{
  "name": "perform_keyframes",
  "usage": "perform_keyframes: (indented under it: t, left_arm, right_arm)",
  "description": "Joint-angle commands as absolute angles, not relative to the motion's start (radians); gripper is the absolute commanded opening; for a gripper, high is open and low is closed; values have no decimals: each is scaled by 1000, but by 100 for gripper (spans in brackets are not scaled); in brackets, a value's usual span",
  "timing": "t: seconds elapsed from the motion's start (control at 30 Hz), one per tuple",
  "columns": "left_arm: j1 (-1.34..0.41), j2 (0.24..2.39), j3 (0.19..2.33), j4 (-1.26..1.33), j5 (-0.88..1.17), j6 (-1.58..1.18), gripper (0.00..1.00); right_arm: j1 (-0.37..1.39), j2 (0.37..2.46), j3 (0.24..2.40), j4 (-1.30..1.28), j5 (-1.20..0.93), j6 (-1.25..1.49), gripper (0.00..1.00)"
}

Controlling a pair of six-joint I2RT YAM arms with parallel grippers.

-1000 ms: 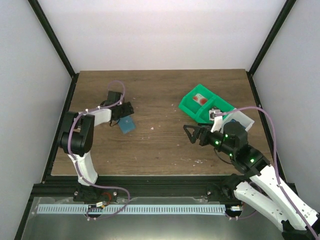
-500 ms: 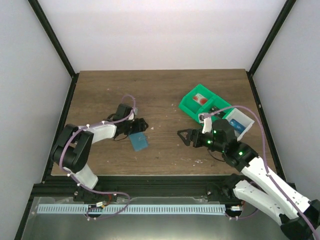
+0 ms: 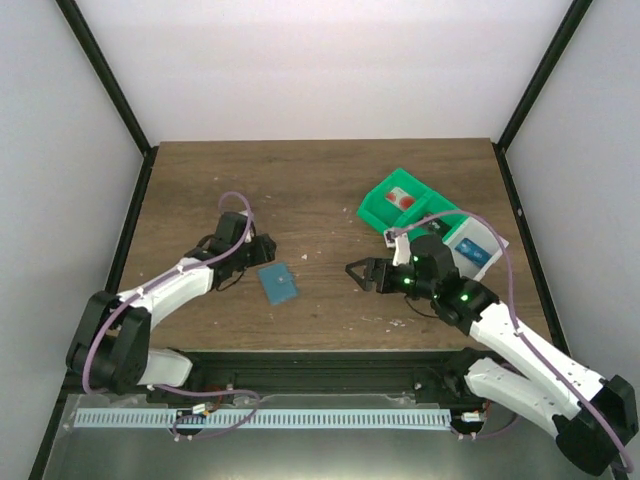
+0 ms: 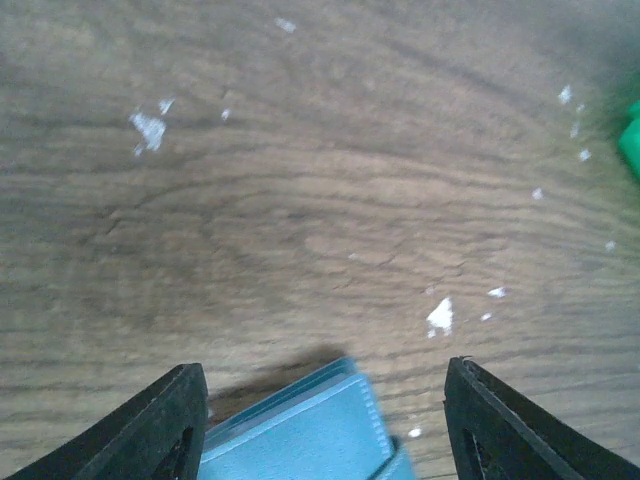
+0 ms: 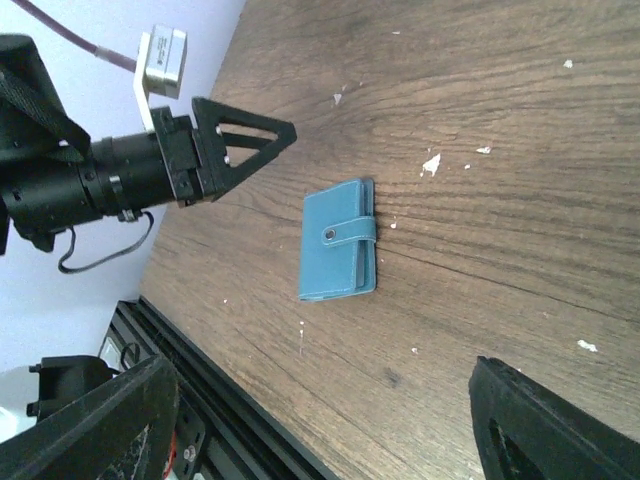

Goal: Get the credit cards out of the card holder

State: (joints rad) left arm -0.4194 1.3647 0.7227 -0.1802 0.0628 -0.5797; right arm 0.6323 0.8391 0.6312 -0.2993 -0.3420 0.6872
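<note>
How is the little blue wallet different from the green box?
The card holder is blue, flat and snapped shut; the green bin is open-topped with compartments. The card holder is smaller than the green bin. The card holder lies mid-table; the green bin sits back right. Both rest on the table, ungrasped.

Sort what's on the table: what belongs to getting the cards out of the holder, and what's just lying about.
Belongs to the job:
- card holder, strap snapped shut, no cards showing
- left gripper, jaws open, beside it
- right gripper, jaws open, farther off

Just lying about:
- green bin, something red inside
- white bin beside it
- white flecks on the table
</note>
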Motion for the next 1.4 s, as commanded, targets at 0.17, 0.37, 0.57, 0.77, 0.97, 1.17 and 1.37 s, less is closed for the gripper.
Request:
perform_keyframes:
  t: [0.17, 0.37, 0.57, 0.77, 0.97, 1.17, 1.37]
  left_arm:
    - [-419, 1418, 591, -85, 17, -586, 60]
    - [-424, 1480, 550, 14, 154, -590, 53]
    - [-494, 1519, 517, 91, 242, -622, 46]
    - [-583, 1524, 499, 186, 351, -722, 42]
    - [-635, 1464, 484, 137, 334, -772, 41]
    - [-636, 1345, 352, 197, 403, -865, 43]
    - [-662, 1333, 278, 284, 457, -936, 41]
  right_arm:
    - [685, 940, 645, -255, -347, 714, 79]
    - [734, 990, 661, -262, -307, 706, 72]
    - [754, 1044, 669, -246, -279, 704, 65]
    - [782, 1129, 696, -227, -250, 699, 60]
    - [870, 1259, 764, -259, -170, 693, 49]
    - [942, 1366, 772, -210, -151, 739, 39]
    - [996, 1475, 827, -201, -128, 759, 30]
